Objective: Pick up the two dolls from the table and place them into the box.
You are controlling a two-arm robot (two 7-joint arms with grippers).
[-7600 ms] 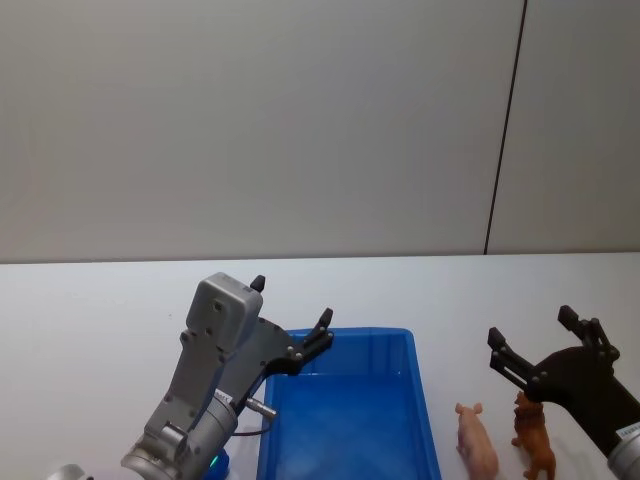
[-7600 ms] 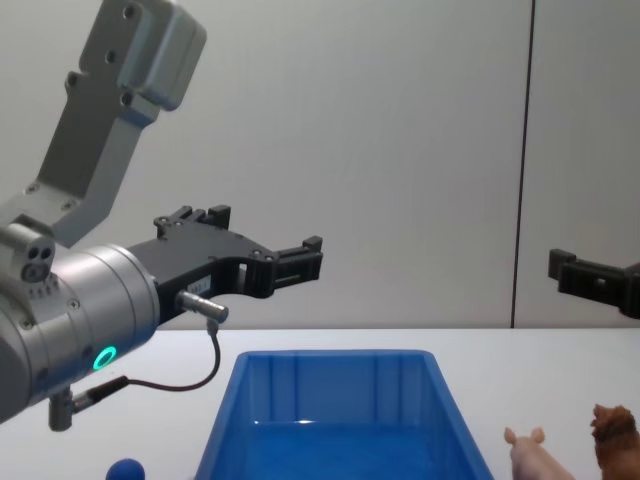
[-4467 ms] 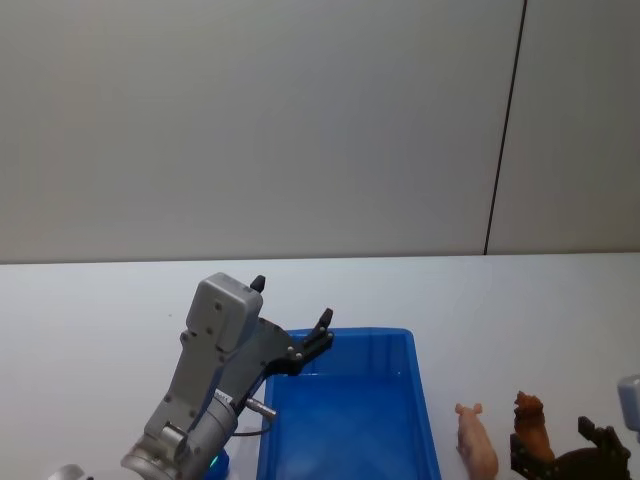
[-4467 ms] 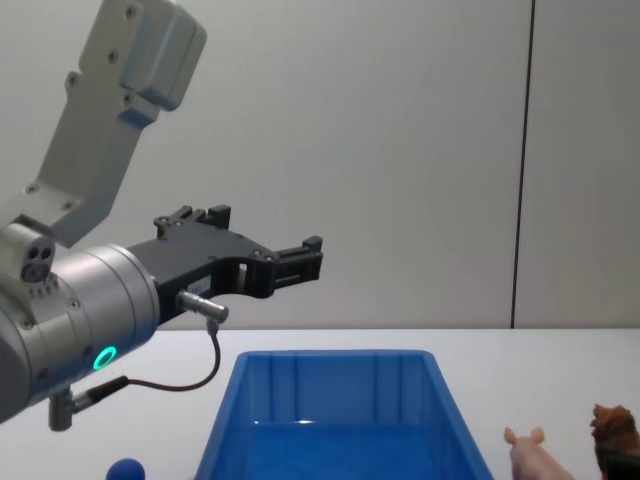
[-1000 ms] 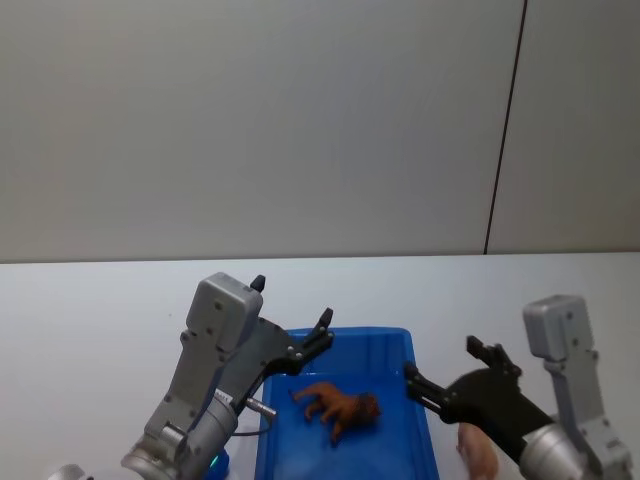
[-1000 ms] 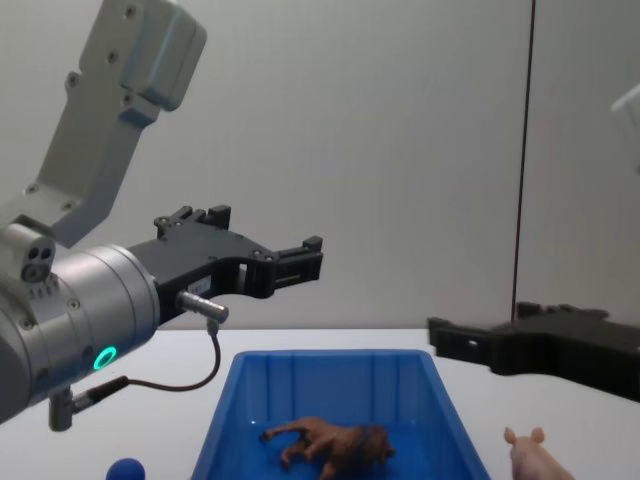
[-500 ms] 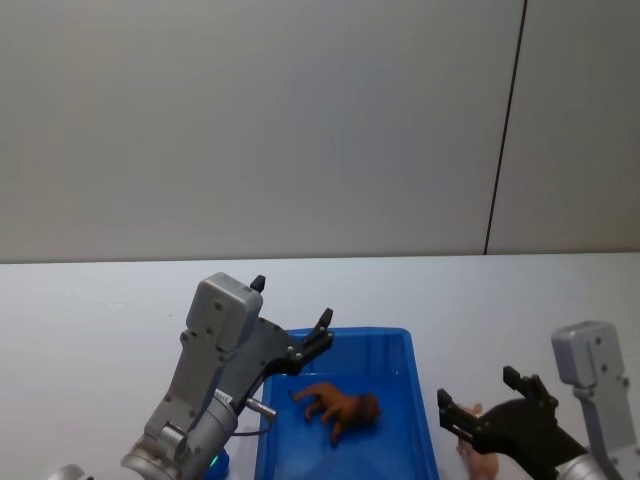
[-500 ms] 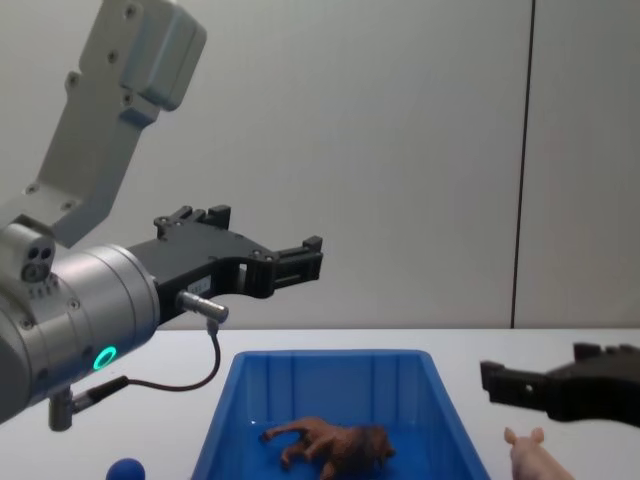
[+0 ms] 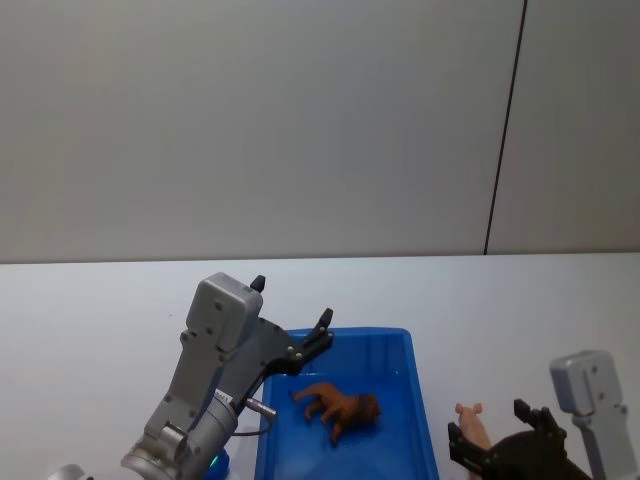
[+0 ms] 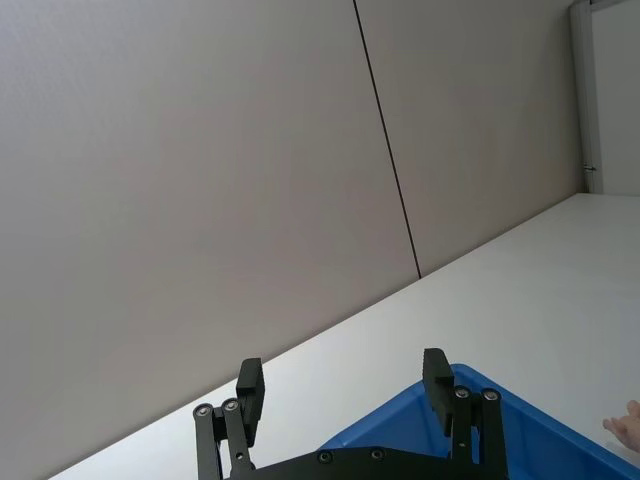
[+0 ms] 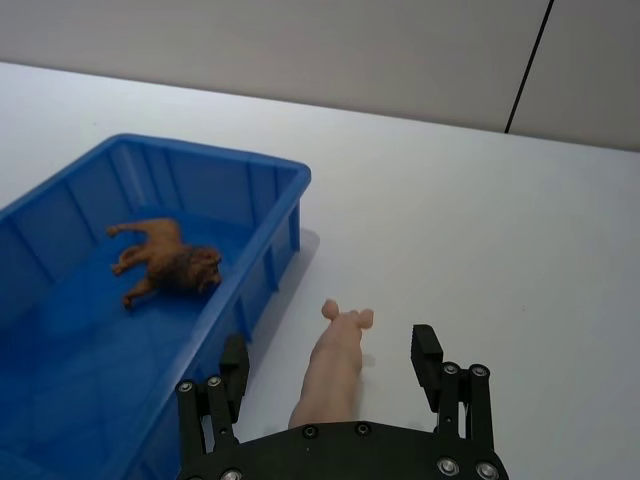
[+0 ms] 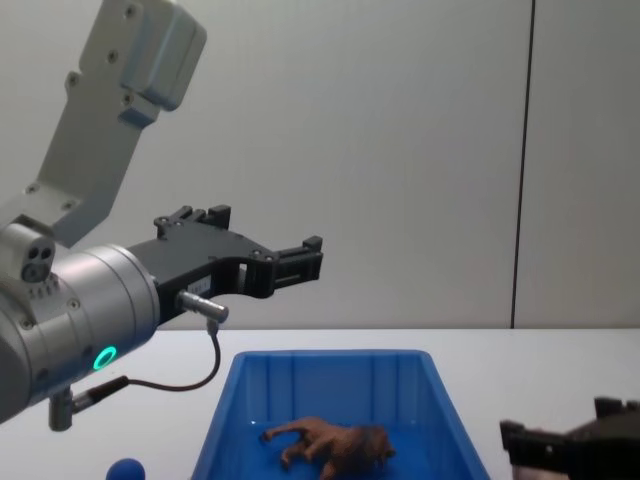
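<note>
Half done, by the look of it: lion (image 9: 338,408) on its side on the floor of the box (image 9: 380,350), pig (image 9: 470,428) out on the table (image 9: 100,300), just beside the box's right wall and apparently upright, snout pointing away from the robot. Holds the right gripper (image 9: 487,428) low over the pig from the near side, fingers spread wide, one on either side of its rear half, neither seen to touch it. Holds the left gripper (image 9: 292,302) raised above the box's left rim, fingers apart and empty, idle. Reads as the approach for the second pick. Calls next for easing forward and down until the pads bracket the pig's trunk, then closing gently across the flanks, lifting clear of the rim and carrying left over the box before letting go. Needs care with the finger nearest the box wall, given the narrow gap there.
</note>
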